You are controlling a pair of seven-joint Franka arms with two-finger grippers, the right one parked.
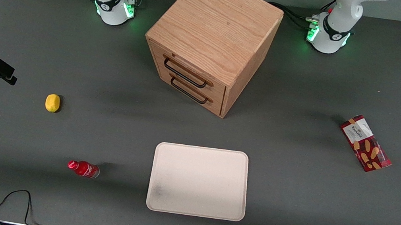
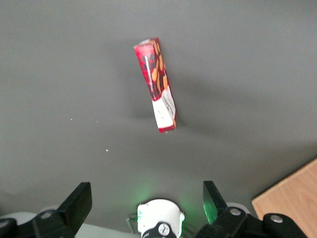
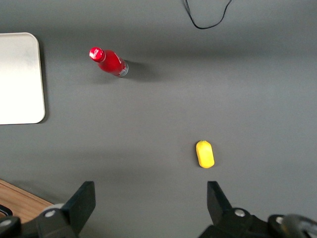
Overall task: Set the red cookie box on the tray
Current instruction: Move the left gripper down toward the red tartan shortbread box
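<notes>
Tray [image 1: 215,171] nearest the front camera, cabinet [image 1: 213,30] at its twelve o'clock, cookie box [image 1: 365,143] at two, bottle [image 1: 83,169] at nine, lemon [image 1: 52,102] at ten, gripper [image 2: 146,201] raised near the box.

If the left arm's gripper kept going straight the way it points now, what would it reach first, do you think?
Probably bare grey table: the gripper, jaws open, hangs above it, with the slim dark-red cookie box lying a little ahead of its line; depth is unclear.

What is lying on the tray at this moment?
Nothing: the tray shows only a faint grey smudge. The red cookie box lies on the table, and the open gripper hangs above it.
</notes>
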